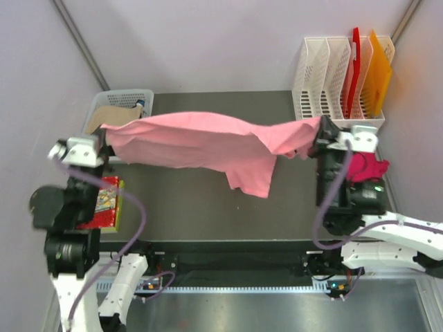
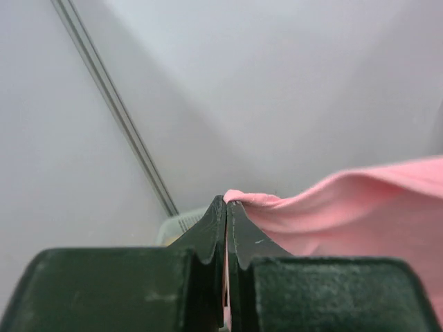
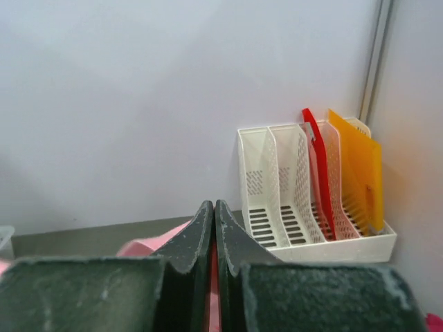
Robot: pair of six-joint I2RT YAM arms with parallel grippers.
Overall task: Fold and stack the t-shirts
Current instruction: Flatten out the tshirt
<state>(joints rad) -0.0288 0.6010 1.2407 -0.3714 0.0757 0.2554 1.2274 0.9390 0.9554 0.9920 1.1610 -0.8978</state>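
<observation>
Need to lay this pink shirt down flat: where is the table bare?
Bare table runs under the held-up pink t-shirt, between the red-edged flat piece at left and the magenta t-shirt at right. Crowded: basket back left, file rack back right.

White arms (image 1: 387, 242), black joints (image 1: 66, 252), purple cables (image 1: 142, 220), black claws (image 2: 226, 202).

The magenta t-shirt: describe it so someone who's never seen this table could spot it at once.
Find the white file rack in the table's far right corner. Just nearer than it, beside the right arm, lies the magenta t-shirt in a crumpled heap. Unlike the paler salmon-pink t-shirt stretched between both arms' shut jaws, it is deep magenta and unheld.
</observation>
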